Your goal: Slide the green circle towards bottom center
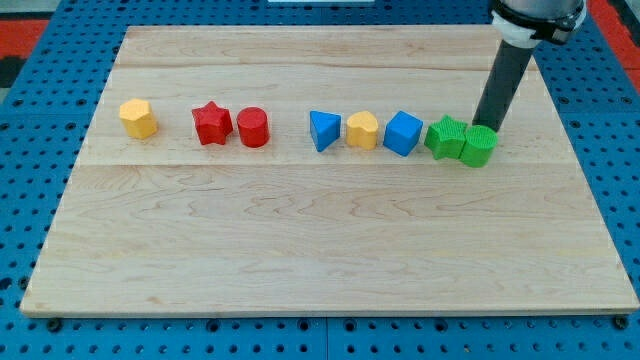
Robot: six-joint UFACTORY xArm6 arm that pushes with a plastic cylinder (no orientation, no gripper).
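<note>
The wooden board (320, 270) lies bare toward the view's bottom, our goal. The green circle (480, 146), at the row's right end, touches the green star (446, 137); being round, it has no long axis or heading. Our tip (487, 127), a bare rod grasping nothing, sits just behind it. We should push down-left, centred, to avoid the star.

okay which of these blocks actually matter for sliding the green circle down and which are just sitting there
In the job: green circle; my tip, at its top edge.
Lying about: green star, touching the circle; blue cube; yellow blocks; blue triangle; red cylinder; red star.
</note>
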